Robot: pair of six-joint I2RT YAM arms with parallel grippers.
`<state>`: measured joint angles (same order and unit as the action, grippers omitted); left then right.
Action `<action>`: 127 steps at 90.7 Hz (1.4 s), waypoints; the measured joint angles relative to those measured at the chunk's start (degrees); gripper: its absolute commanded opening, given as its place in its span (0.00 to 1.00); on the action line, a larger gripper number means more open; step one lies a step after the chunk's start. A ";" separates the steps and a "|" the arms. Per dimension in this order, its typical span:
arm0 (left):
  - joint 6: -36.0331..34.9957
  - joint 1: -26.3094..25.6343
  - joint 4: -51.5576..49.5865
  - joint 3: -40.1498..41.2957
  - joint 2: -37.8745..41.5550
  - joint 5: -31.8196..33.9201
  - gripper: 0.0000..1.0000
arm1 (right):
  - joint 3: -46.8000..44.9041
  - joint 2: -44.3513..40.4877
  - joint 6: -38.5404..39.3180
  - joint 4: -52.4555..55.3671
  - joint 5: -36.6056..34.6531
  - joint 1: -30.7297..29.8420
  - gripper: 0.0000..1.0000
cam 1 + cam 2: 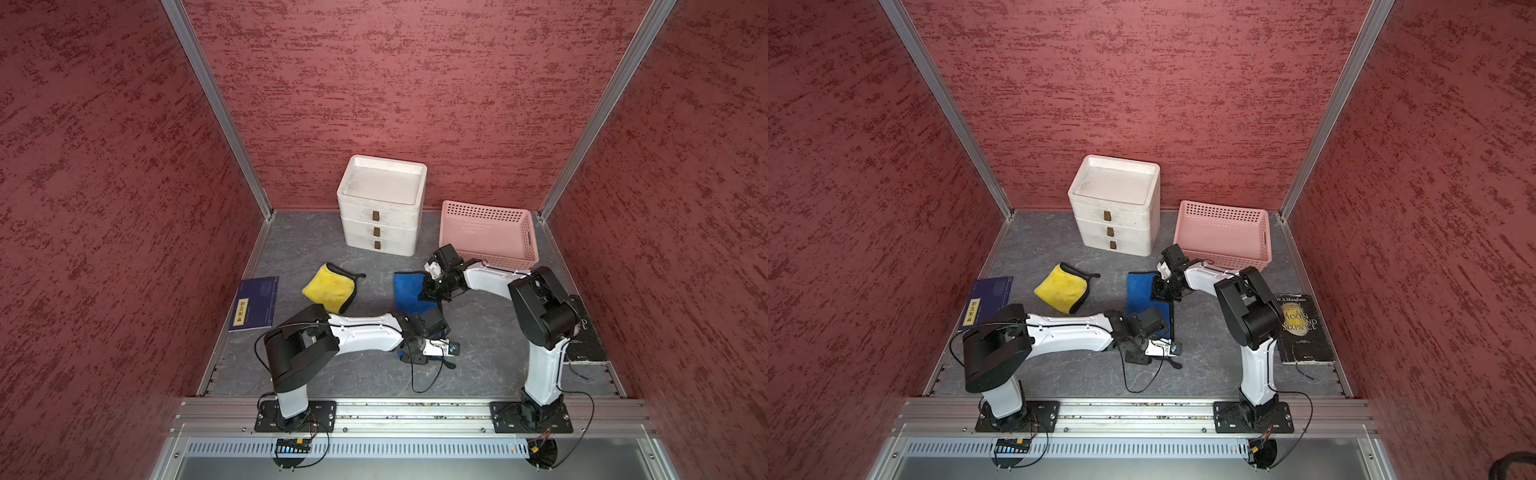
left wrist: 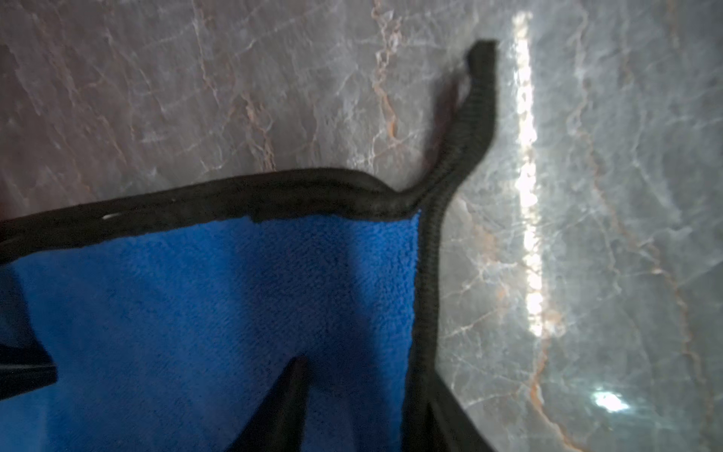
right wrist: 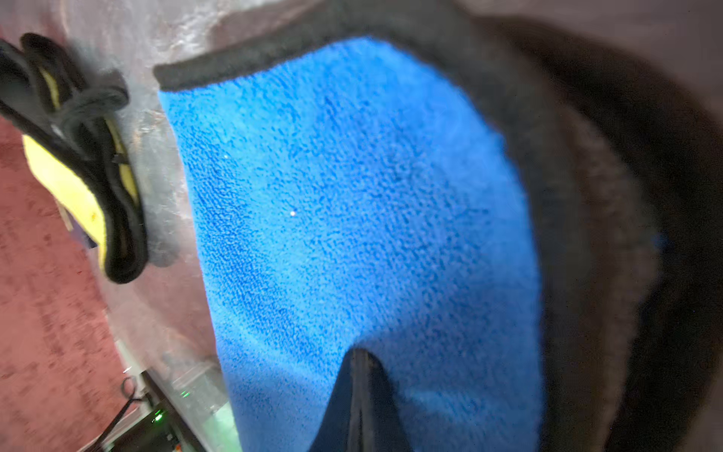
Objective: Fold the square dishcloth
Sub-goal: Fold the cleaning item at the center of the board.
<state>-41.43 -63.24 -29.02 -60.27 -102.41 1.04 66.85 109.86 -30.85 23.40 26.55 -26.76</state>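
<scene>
Evidently the fold is unfinished. In both top views the dishcloth (image 1: 409,291) (image 1: 1142,295) lies on the table (image 1: 478,332) between the 2 arms. It shows as a strip longer than wide, its long axis running from the near, base side toward the far wall. Whether 1 fold is already laid, or 1 side is merely raised, cannot be told. The right gripper (image 1: 430,291) sits at the far end of the strip's right edge, and the left gripper (image 1: 409,353) at the near end.

Left wrist view: the near corner rests on the table with its hanging loop (image 2: 475,98) pointing away from the cloth. 1 finger (image 2: 289,399) lies over the blue pile; the jaws are spread, not yet nipping cloth.

Right wrist view: the jaws are pressed together and the cloth bulges up around them, which I judge a pinch on the edge.

Remaining, in my judgement: carry the edge across, lay it flat, release.
</scene>
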 measured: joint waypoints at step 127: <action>-9.62 16.17 -43.43 -30.18 -0.87 -18.82 0.00 | -15.28 -5.01 -3.82 -10.86 13.44 -8.11 0.00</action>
<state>-51.05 -47.07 -72.44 -90.45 -103.28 -17.78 51.57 104.86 -34.68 12.53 39.99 -34.87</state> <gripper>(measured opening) 0.070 0.056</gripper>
